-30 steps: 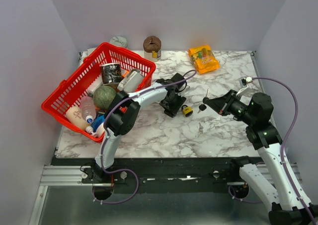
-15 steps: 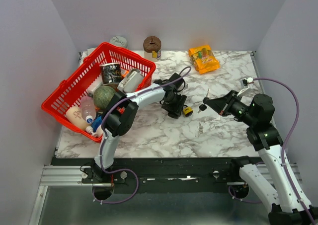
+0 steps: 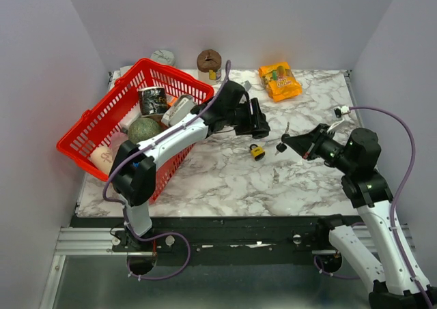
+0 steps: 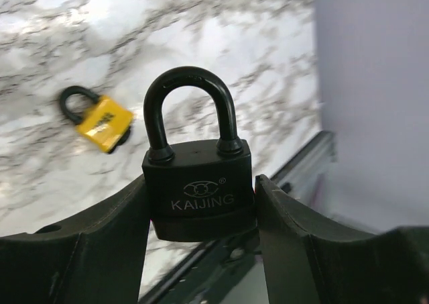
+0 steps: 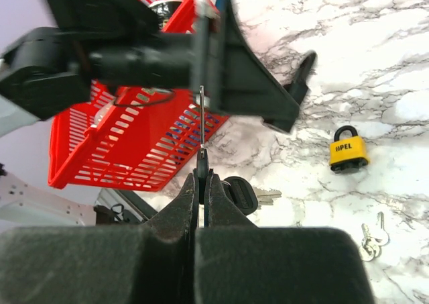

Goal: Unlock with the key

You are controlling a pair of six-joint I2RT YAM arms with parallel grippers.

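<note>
Left gripper (image 4: pixel 201 191) was found clamped on the black padlock (image 4: pixel 198 173) held above the marble table (image 3: pixel 307 186), right gripper (image 5: pixel 201 178) pinched on the key (image 5: pixel 202 158), yellow padlock (image 3: pixel 257 151) lain between, red basket (image 3: pixel 87 121) stocked with green ball (image 3: pixel 144 130) and can (image 3: pixel 152 100).

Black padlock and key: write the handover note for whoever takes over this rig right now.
Left gripper: shut on the black padlock, held up off the marble table, shackle closed.
Right gripper: shut on the key, blade pointing up, not yet at the lock.
Yellow padlock lies on the table between the arms.
Done: lock and key both gripped.
To do: insert the key, turn it, free the shackle.
</note>
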